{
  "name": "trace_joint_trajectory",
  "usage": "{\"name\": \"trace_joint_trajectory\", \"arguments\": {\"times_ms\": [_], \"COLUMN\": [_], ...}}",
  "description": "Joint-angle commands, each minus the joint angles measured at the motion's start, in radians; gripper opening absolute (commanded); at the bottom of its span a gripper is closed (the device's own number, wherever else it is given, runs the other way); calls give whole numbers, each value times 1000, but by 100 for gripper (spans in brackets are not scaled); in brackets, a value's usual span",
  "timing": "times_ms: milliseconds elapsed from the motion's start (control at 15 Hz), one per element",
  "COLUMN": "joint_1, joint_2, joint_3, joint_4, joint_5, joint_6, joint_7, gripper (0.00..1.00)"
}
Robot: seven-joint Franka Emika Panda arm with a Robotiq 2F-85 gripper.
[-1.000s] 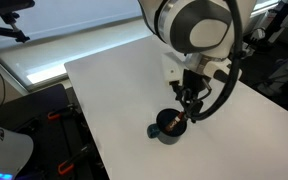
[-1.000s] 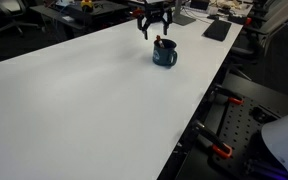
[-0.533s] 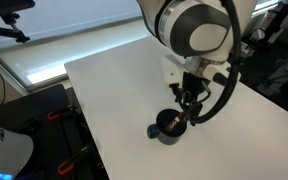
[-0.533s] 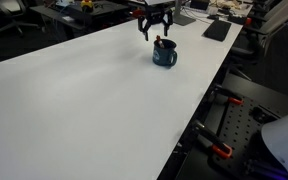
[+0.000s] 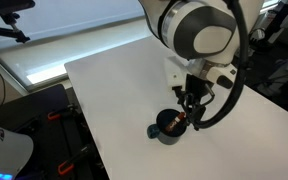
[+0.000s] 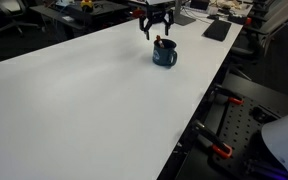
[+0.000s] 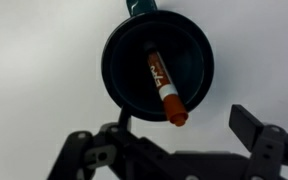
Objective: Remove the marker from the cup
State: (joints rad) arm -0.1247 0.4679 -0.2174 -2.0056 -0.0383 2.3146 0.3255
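On the white bench (image 7: 34, 60), the reddish marker (image 7: 162, 85) leans inside the dark cup (image 7: 117, 75), whose handle is cropped; above it the gripper (image 7: 164, 140) hovers, fingers apart and partly cut off.

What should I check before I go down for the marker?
1. The gripper open: ok.
2. The marker in the cup, one end leaning on the rim: ok.
3. That end lies between the fingers in the wrist view: ok.
4. Fingers set across the marker, not along it: ok.
5. Gap between fingers and rim: cannot tell.
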Motion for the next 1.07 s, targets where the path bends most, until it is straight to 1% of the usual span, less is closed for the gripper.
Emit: {"name": "trace_joint_trajectory", "arguments": {"times_ms": [0,67,400,600,733,933,1000], "joint_1": [1,3,2,3,4,4,4], "joint_2": [0,0,4,5,5,5,2], "joint_3": [-1,-2,-1,-1,0,0,0], "joint_4": [1,0,-1,1,3,4,1], "joint_5": [3,1,2,1,2,1,-1], "joint_6": [-3,-5,-5,-6,-9,-13,-15], "joint_7": [-1,3,0,-1,-1,-3,-7], "gripper": [75,74,34,12,1,0,26]}}
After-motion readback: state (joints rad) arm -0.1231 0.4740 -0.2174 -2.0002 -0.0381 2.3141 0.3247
